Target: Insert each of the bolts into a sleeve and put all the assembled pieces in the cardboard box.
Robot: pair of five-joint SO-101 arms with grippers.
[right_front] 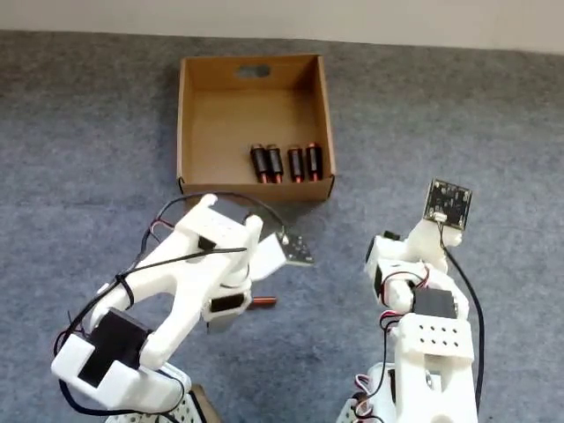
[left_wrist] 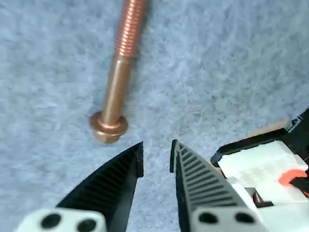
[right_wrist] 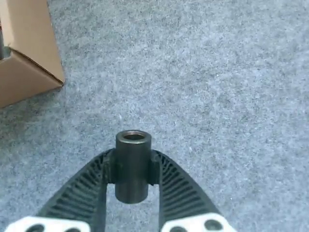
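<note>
Box holds four assemblies; right pincer grips one sleeve; one bolt loose.

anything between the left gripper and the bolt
No, just bare carpet lies between the left gripper and the head of the bolt, as the left wrist view shows.

One cardboard box sits at the upper centre of the high view, holding four assembled pieces. One loose bolt lies below it. One sleeve appears at the lower centre of the right wrist view.
</note>
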